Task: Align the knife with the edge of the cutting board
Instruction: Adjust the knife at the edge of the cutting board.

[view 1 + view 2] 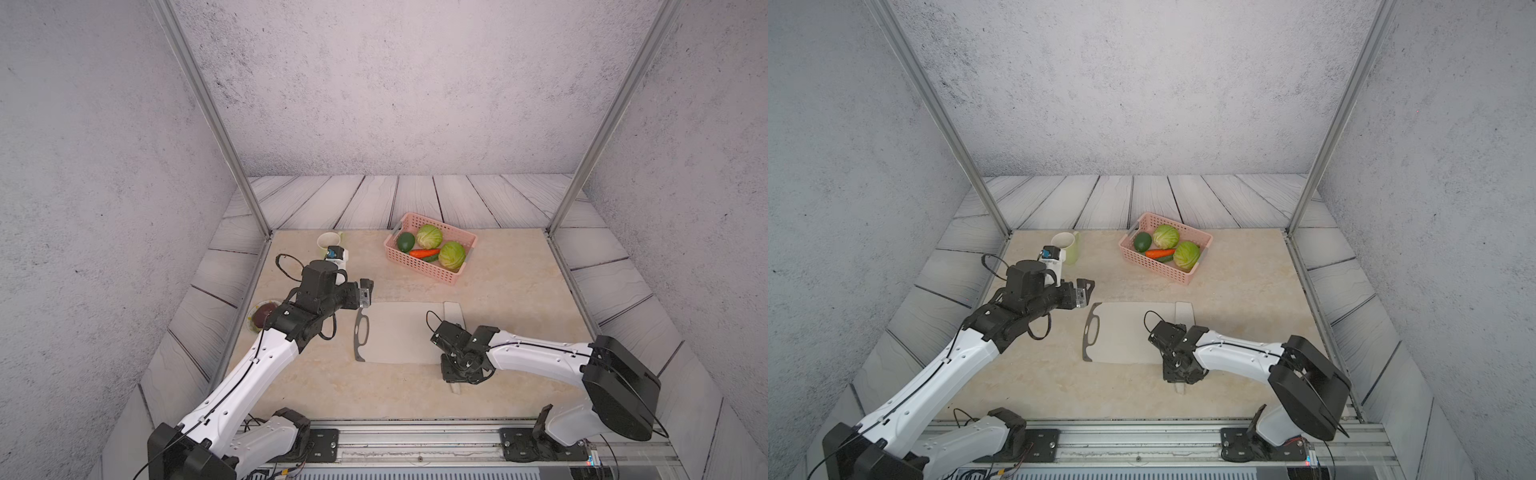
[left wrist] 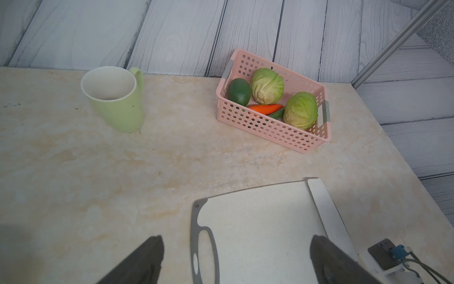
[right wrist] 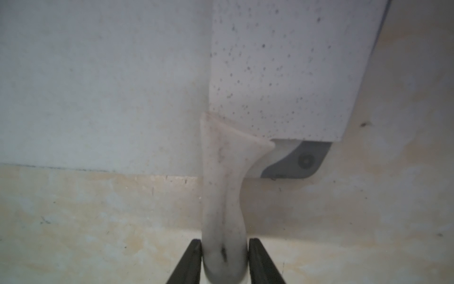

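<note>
Pinching: right fingers (image 3: 192, 260) clamp the knife (image 3: 282, 73) by its handle end.
Left fingers (image 2: 147, 260): spread, empty, above the hole end of the cutting board (image 2: 258, 233).
Knife place: blade flat along the board's end nearest the right edge of the worktop (image 1: 519, 291), handle overhanging the board's near side.
Risk: swinging the handle could drag the board askew, or slide the blade off that end.

Marbled beige table (image 1: 519, 299); cutting board (image 1: 399, 332), green mug (image 2: 115, 108), pink basket (image 2: 265, 127) on it
</note>
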{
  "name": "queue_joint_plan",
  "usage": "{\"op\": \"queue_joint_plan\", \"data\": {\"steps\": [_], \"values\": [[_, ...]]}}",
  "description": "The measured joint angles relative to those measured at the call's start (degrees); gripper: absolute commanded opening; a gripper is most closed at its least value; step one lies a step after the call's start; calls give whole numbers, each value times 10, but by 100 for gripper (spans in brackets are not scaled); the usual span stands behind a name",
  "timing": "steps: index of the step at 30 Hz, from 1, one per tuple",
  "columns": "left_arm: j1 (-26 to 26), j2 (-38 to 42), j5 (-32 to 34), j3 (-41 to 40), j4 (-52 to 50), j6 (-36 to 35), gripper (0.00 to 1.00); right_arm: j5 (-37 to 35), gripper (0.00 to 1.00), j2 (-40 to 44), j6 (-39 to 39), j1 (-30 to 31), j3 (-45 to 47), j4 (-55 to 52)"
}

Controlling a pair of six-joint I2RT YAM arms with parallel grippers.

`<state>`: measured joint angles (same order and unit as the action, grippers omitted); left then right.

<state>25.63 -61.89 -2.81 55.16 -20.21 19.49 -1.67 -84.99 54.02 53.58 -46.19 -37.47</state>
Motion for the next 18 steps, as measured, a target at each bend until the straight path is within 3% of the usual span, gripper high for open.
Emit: {"op": "queue_joint_plan", "data": {"steps": [18], "values": [[4,0,0,0,-2,0,98,0,36,0,1,0,3,4]]}}
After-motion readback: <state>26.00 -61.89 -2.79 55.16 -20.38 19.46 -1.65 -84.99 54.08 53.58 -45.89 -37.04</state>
